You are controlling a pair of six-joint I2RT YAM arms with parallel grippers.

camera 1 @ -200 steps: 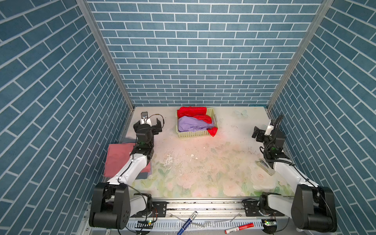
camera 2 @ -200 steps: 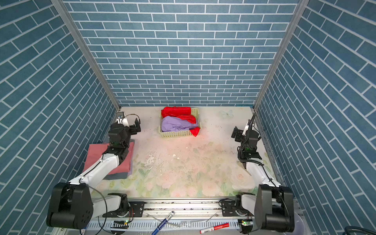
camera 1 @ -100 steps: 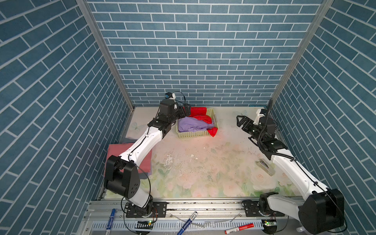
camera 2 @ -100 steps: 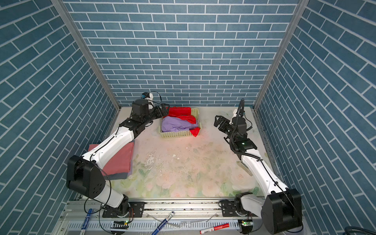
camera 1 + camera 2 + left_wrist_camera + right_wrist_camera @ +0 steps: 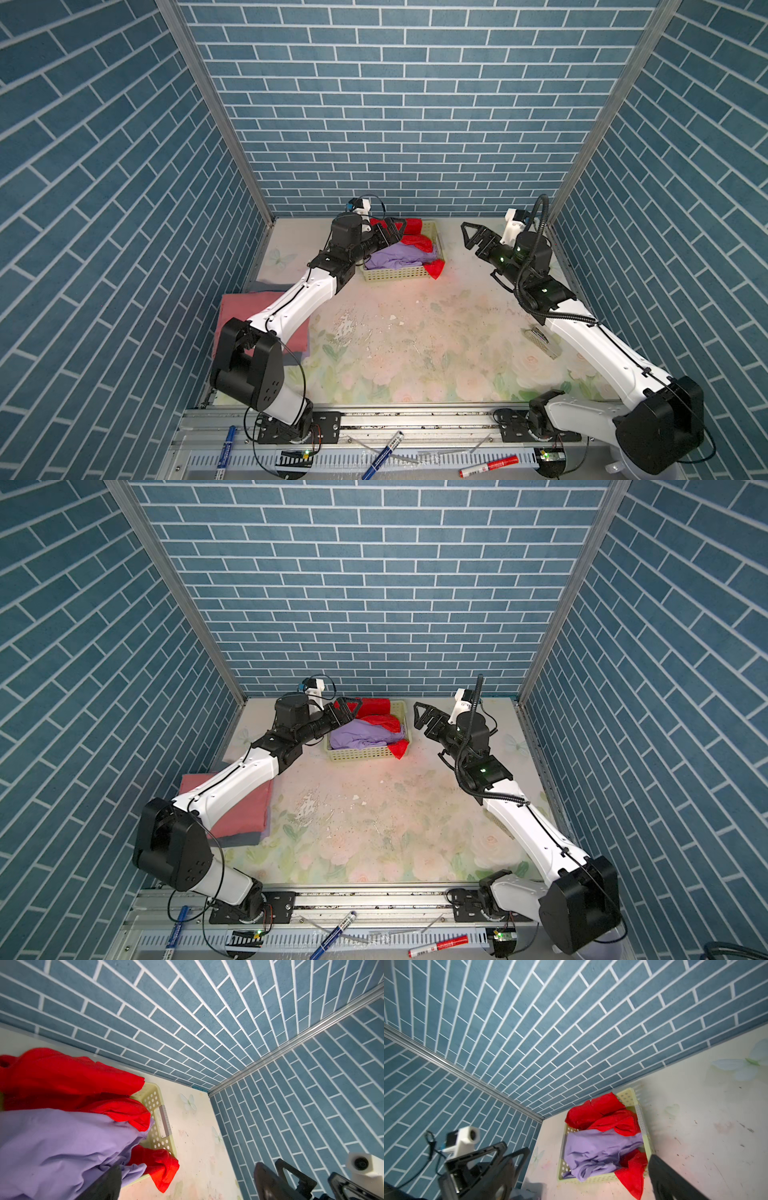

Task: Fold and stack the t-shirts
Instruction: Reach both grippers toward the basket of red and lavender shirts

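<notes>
While left gripper point(image 5: 392, 230), above the left rim of the basket point(image 5: 399, 275), and right gripper point(image 5: 471, 239), apart to the basket's right, both stand spread wide and empty, the basket holds: lilac t-shirt point(image 5: 397, 257) crumpled in front; red t-shirt point(image 5: 415, 227) behind, spilling over its right front corner. Salmon-pink t-shirt point(image 5: 245, 307), folded on grey t-shirt point(image 5: 241, 839), well left of basket.

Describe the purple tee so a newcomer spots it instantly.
At the far end of the floral table, near the back wall, sits a pale yellow perforated basket. The lilac t-shirt lies crumpled in its near half, the only purple cloth there, with bright red cloth behind and beside it.
</notes>
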